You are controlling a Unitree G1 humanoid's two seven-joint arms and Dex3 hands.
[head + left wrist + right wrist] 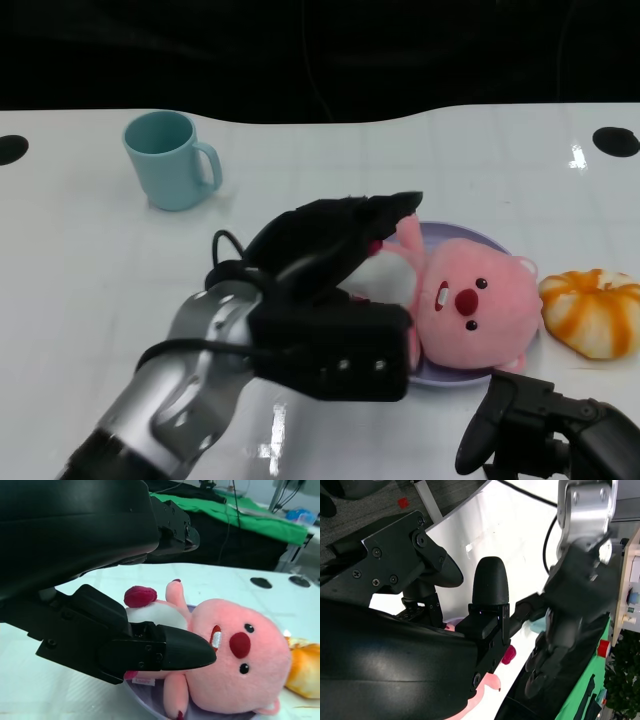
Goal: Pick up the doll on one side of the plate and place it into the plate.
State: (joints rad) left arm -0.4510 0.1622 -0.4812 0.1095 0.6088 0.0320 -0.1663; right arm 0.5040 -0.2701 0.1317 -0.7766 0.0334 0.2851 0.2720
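Observation:
The pink doll (470, 300) lies on its back in the lavender plate (450, 378), face up, one arm raised. My left hand (330, 250) hovers over the doll's body with its fingers stretched out above it. In the left wrist view the thumb (170, 650) lies beside the doll (235, 650) and the other fingers stand well above it, so nothing is gripped. The plate's rim (145, 700) shows beneath. My right hand (545, 420) hovers near the table's front edge, right of the plate, holding nothing. The right wrist view shows its fingers (490, 585) apart.
A teal mug (170, 160) stands at the back left. An orange and white striped plush (593, 312) lies just right of the plate. Two black round marks (615, 141) (10, 148) sit near the table's far edge.

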